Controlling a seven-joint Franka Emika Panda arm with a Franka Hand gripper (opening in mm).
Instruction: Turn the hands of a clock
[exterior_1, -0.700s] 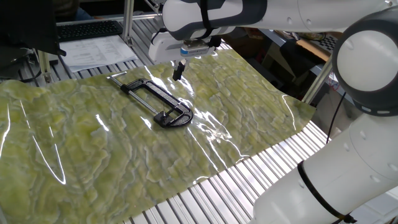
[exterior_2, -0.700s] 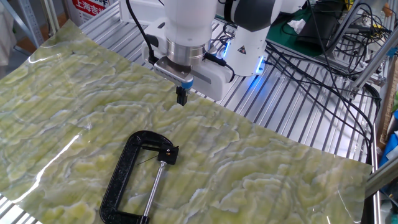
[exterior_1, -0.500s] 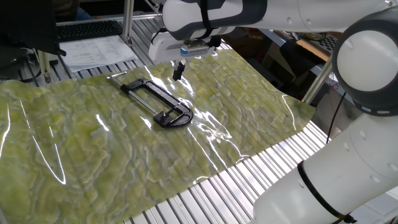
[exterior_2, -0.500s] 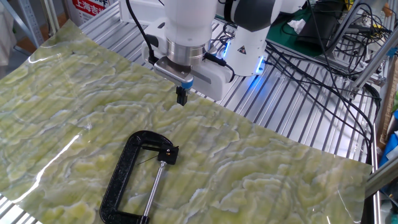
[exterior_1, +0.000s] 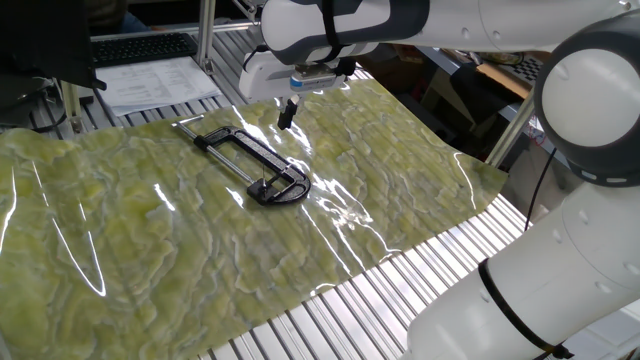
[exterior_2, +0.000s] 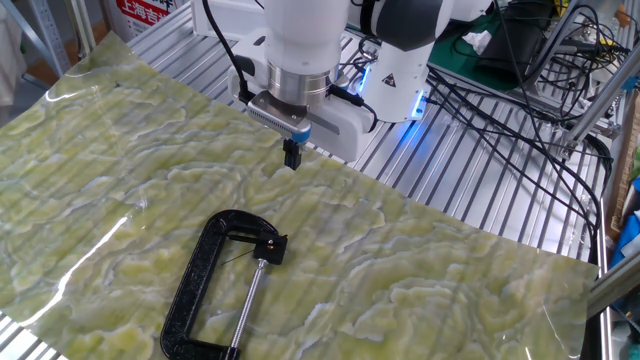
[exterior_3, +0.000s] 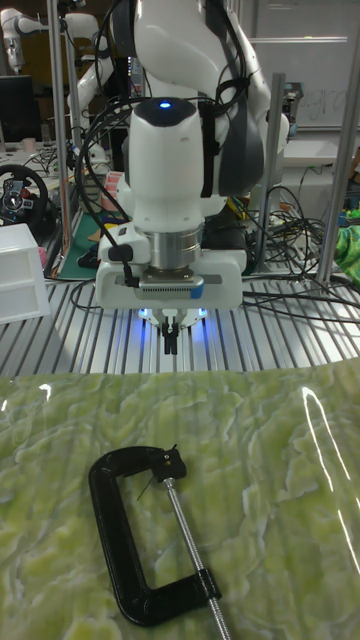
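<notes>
Although you have three views here, none shows any change from a moment ago: the arm hangs where it was and the clamp has not shifted, so judge the task as not yet begun.

In one fixed view, your gripper (exterior_1: 287, 113) hovers above the green marbled mat (exterior_1: 150, 230), fingers pressed together on nothing. The clamp (exterior_1: 250, 162), a black C-clamp with a silver screw rod, lies flat on the mat just short of the gripper, apart from it. The mat's far edge runs close behind the gripper; its near edge drops to the slatted surface (exterior_1: 330, 310).

In the other fixed view, the gripper (exterior_2: 292, 154) sits well beyond the clamp (exterior_2: 222, 285), near the mat's back edge, with bare mat between them. Cables (exterior_2: 500, 90) lie off to the side, clear of that path.

In the tall fixed view, the gripper (exterior_3: 171, 337) hangs above the slats just behind the mat edge, and the clamp (exterior_3: 150, 535) lies nearer the camera, its padded screw end toward the gripper. You have open room on both sides to descend.
</notes>
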